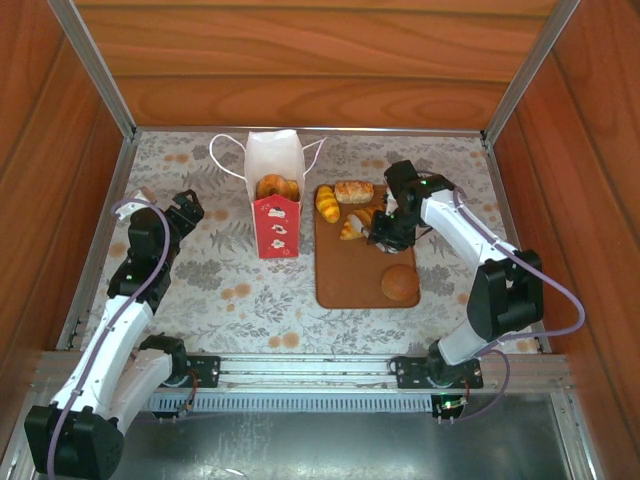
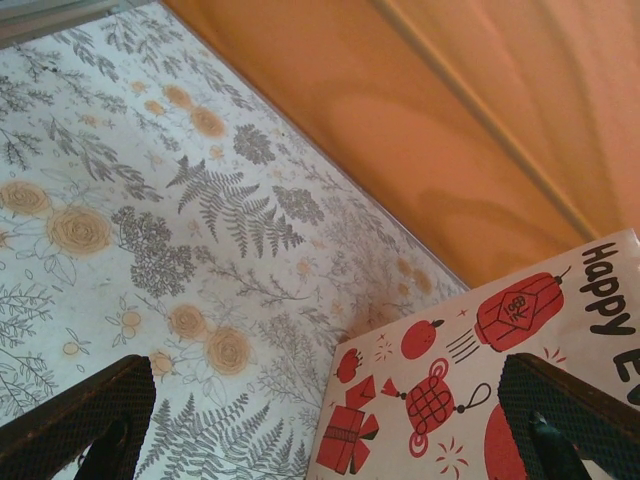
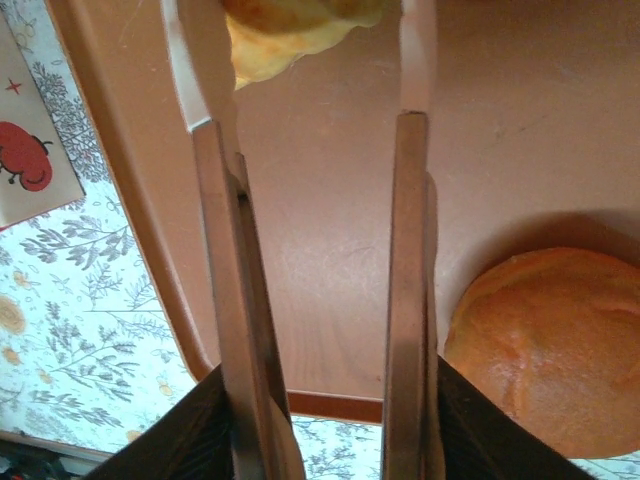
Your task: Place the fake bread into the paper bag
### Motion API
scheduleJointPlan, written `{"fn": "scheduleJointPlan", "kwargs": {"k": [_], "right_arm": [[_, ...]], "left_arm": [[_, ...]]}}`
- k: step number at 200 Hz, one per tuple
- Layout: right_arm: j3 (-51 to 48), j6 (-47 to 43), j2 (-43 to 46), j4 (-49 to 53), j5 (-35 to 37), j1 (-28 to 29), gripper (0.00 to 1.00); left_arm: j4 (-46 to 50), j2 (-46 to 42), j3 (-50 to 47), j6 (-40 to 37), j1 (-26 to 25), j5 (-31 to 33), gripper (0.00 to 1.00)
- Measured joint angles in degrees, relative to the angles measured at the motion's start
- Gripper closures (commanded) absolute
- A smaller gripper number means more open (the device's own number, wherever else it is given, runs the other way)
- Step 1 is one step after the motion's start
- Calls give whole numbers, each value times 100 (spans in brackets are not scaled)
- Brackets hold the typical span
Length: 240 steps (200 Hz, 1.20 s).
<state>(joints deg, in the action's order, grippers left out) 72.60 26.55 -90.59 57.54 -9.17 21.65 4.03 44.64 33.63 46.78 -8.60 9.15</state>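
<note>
Right jaws clenched on the tongs (image 3: 218, 260); tong tips straddle a croissant (image 3: 290, 35) on the brown board (image 1: 345, 282), just right of the paper bag (image 1: 275, 225). Can't tell if the tips are touching it. Left jaws released, beside the bag. Suggest squeezing across the croissant's thick middle, lifting clear of the round bun (image 1: 400, 283), then releasing over the bag's open top.

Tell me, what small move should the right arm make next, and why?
Probably squeeze the right gripper tighter, so that the metal tongs it holds pinch the croissant. The two tong tips stand one on each side of it, and it lies on the brown tray.
</note>
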Motion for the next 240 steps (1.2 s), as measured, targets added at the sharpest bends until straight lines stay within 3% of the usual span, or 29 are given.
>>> {"fn": "scheduleJointPlan", "kwargs": {"k": [27,77,139,166,196,240], "right_arm": [[-2,-39,83,68,87,0,66],[-37,-118,782,426,341,0,68],[479,-494,1641,1163,935,0,69],[1178,-673,1790,1322,1182,7,69],[1744,-813,1869,1399,1342,13,69],[1967,-940,1891,1493,1458,20,70]], "left_arm": [[81,-9,4,-79,0,-4,6],[501,-9,413,-350,0,-319,6],[979,190,1602,-739,-24,-1971,11],[1012,675,2068,-758,-413,-2404,11],[1010,1128,2208,-686,-872,-2455,11],[892,1386,2142,-323,-968,-2159,11]]}}
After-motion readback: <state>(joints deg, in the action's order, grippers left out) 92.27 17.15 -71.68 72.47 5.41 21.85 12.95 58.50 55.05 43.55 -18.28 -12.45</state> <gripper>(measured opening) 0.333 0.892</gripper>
